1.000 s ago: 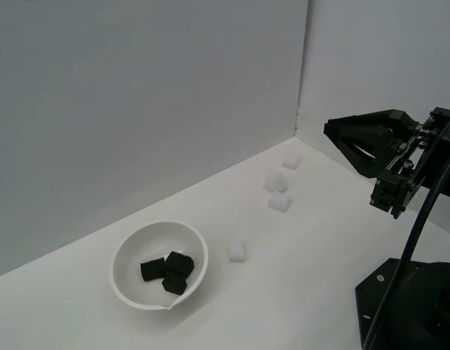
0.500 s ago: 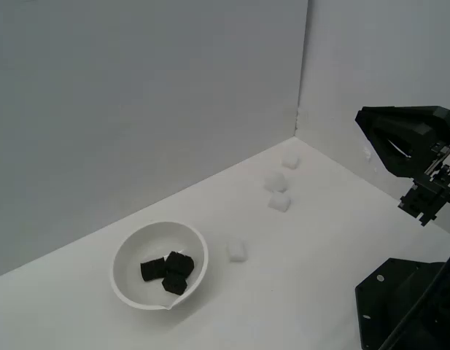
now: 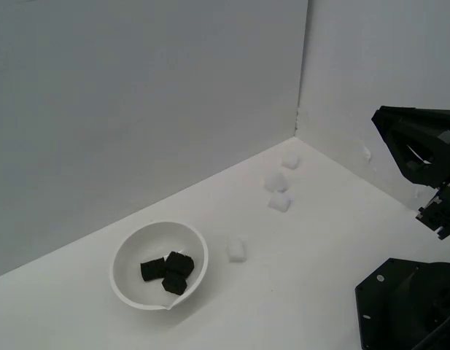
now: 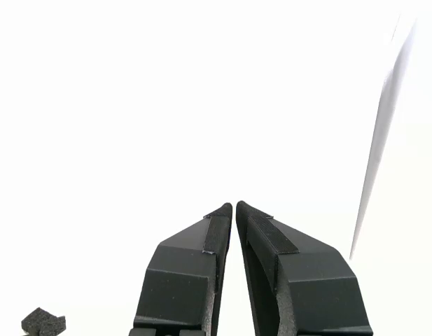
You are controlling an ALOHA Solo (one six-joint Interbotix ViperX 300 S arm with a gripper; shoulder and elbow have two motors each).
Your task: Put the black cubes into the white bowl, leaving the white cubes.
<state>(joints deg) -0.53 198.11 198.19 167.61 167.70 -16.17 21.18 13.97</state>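
Black cubes, all three of them, lie in a tight cluster on the floor of the white bowl, well away from your tool and lower than it. They sit touching one another, tilted at odd angles, which reads as cubes let fall and left to settle where the curved floor gathers them. Being cubes, they have no long axis to speak of; their faces point every which way. The bowl stands upright on the desk, and its small pouring lip faces away from the back wall.

Your tool is empty, its two fingers pressed nearly together with only a hairline slit between the pads. It hangs raised off the desk at the exterior view's right, above the arm's base.

White cubes remain on the desk: one near the bowl's rim on the side towards your tool, three more strung out towards the far corner, between bowl and tool in depth. None touches the bowl. Judged from this, your sorting looks finished.
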